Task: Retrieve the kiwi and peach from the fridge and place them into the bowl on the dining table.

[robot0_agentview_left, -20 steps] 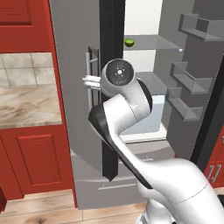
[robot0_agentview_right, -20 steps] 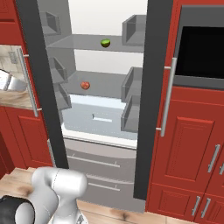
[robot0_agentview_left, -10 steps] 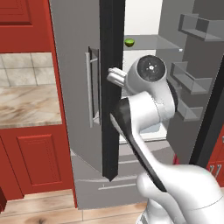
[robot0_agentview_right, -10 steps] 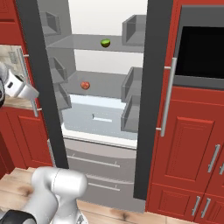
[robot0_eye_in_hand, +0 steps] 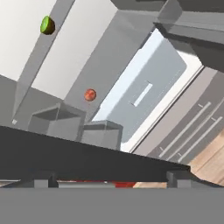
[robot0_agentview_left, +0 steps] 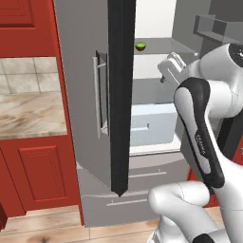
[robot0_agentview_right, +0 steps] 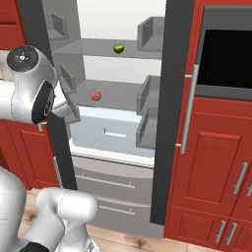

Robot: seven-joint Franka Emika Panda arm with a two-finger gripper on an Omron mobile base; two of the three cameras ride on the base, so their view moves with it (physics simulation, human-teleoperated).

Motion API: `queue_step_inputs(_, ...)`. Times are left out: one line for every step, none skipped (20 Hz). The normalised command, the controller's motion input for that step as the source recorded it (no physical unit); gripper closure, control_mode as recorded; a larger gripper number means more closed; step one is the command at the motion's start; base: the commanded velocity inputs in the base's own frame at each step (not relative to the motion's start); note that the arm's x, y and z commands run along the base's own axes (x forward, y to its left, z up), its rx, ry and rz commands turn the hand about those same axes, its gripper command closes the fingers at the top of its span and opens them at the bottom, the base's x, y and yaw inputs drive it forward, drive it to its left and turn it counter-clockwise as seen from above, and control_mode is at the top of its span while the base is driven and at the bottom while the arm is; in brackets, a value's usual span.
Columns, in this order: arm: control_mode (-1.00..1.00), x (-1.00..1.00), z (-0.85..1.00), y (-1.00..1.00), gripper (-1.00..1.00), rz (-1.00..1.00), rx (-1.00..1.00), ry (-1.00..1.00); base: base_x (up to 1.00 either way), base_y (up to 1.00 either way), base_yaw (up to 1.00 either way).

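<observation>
Between two red cabinet fronts the fridge (robot0_agentview_right: 123,123) stood with both doors swung wide, its pale interior lit. On the upper glass shelf lay the kiwi (robot0_agentview_right: 118,48), small, round and bright green; one shelf lower, further left, sat the peach (robot0_agentview_right: 96,95), pinkish-red and about as small. Below them a pale blue crisper drawer (robot0_agentview_right: 113,133) spanned the width, and under that two flat silver-grey freezer drawers. Grey translucent door bins (robot0_agentview_right: 147,96) hung on the right door, which showed a dark edge and a vertical bar handle.

From the left base camera, the open left door (robot0_agentview_left: 121,95) rose as a dark slab across the middle of the opening, hiding the peach and most of the shelves; just the kiwi (robot0_agentview_left: 140,46) peeped past its edge. Beside that door lay a beige veined marble counter (robot0_agentview_left: 28,114) on red cabinets, under a tiled backsplash.

The gripper (robot0_agentview_left: 167,68) hung in front of the opening, clear of both fruits, fingers spread wide and holding nothing. Seen from the hand camera, the kiwi (robot0_eye_in_hand: 47,25) and peach (robot0_eye_in_hand: 89,94) were tilted, with a dark band cutting off the lower part.
</observation>
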Motion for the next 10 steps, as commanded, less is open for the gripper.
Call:
queue_step_inputs(-1.00, 0.00, -0.44, -0.57, -1.00, 0.00, 0.42, -0.23, 0.00, 0.00, 0.00)
queue_step_inputs(-1.00, 0.00, -0.54, -0.49, -1.00, 0.00, 0.40, -0.29, 0.00, 0.00, 0.00)
queue_step_inputs(-1.00, 0.00, -0.55, -0.32, -1.00, 0.00, 0.37, -0.34, 0.00, 0.00, 0.00)
queue_step_inputs(-1.00, 0.00, -0.43, -0.11, -1.00, 0.00, 0.31, -0.28, 0.00, 0.00, 0.00)
queue_step_inputs(-1.00, 0.00, -0.25, 0.00, -1.00, 0.00, 0.29, -0.16, 0.00, 0.00, 0.00)
queue_step_inputs(-1.00, 0.26, -0.14, 0.00, -1.00, 0.00, 0.28, -0.03, 0.00, 0.00, 0.00)
queue_step_inputs(-1.00, 0.41, -0.10, 0.00, -1.00, 0.00, 0.23, 0.00, 0.00, 0.00, 0.00)
queue_step_inputs(-1.00, 0.39, -0.14, 0.24, -1.00, 0.04, 0.01, 0.00, 0.00, 0.00, 0.00)
queue_step_inputs(-1.00, 0.46, 0.00, 0.21, -1.00, 0.03, 0.00, 0.00, 0.00, 0.00, 0.00)
queue_step_inputs(-1.00, 0.48, 0.00, 0.15, -1.00, 0.05, 0.00, 0.00, 0.00, 0.00, 0.00)
